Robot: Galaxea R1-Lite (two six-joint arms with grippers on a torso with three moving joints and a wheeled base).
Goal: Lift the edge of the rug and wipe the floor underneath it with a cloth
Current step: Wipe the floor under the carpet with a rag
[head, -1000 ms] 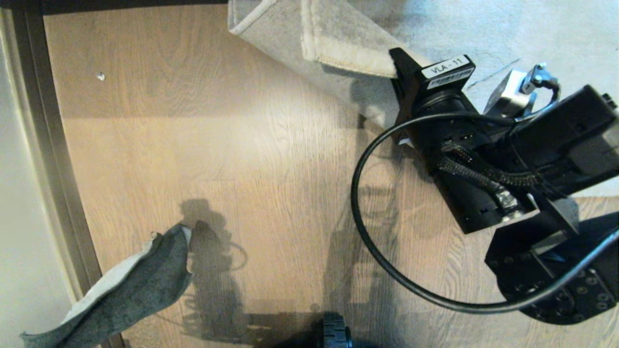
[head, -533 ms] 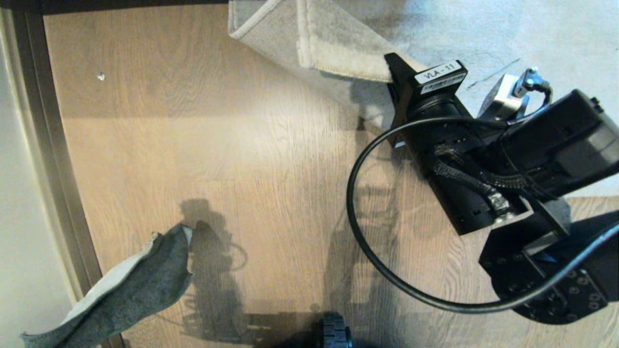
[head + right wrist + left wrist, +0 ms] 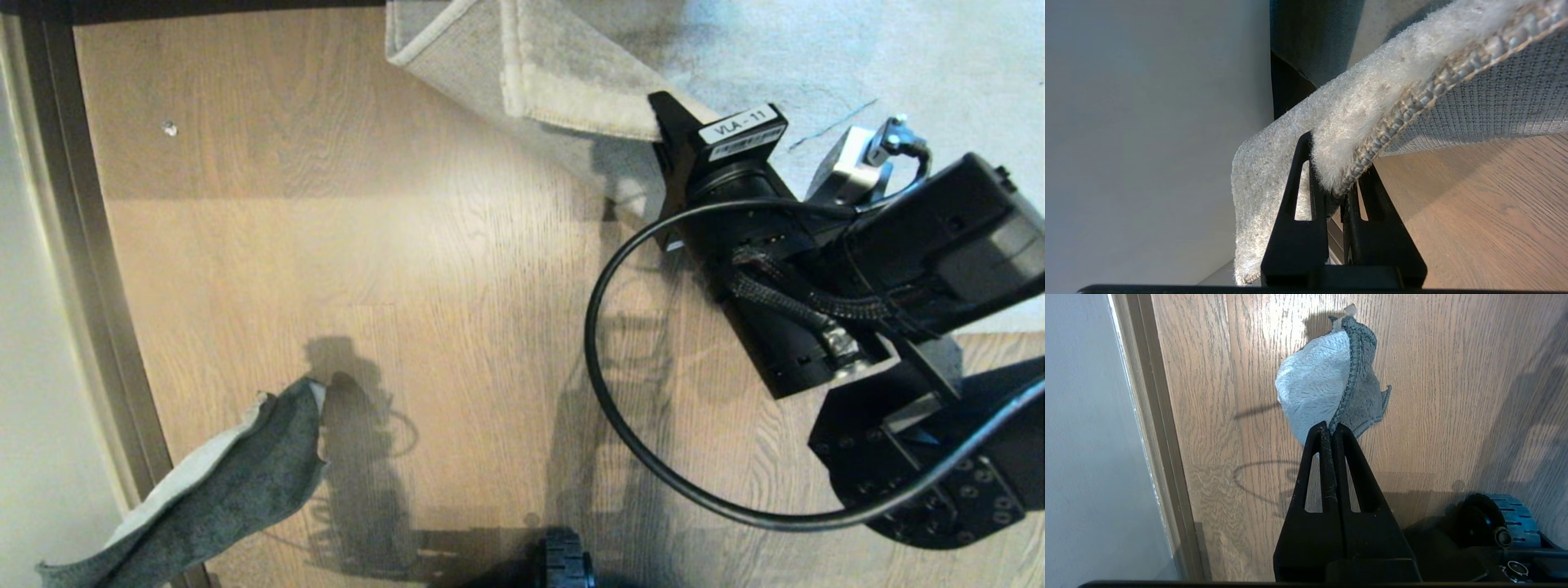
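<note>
the floor [image 3: 343, 245] of brown wood planks fills most of the head view, with a dark baseboard [image 3: 90, 269] along its left side. the rug edge [image 3: 571, 90] is folded up off the planks at the top, its woven backing showing. the right gripper [image 3: 1341, 192] has its fingers [image 3: 1306, 163] pinched on that pile border, holding it raised. low at the left, the cloth [image 3: 220, 482], grey with an off-white face, hangs above the floor, clamped between the closed fingers [image 3: 1349, 449] of the left gripper [image 3: 1333, 430].
</note>
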